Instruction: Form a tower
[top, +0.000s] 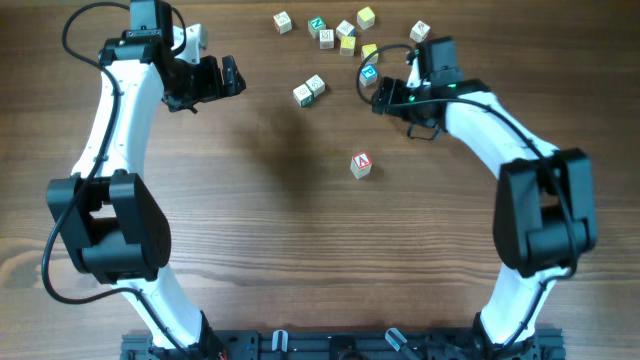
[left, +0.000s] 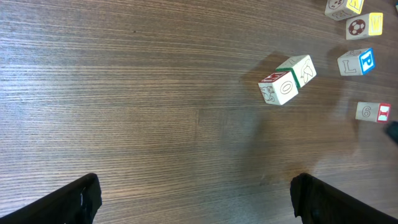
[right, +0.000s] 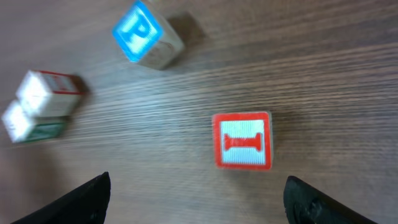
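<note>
Cube cluster (top: 346, 30) behind, lone cube (top: 361, 165) before it

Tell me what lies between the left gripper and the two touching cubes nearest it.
Nothing: only bare table separates the left gripper from the cube pair, shown overhead and in the left wrist view.

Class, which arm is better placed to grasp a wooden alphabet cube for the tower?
Right. The right gripper hangs open over the pale wooden cube with a red I face, framed between its fingers. The left gripper is open over bare table, the nearest cubes off to its side.
</note>
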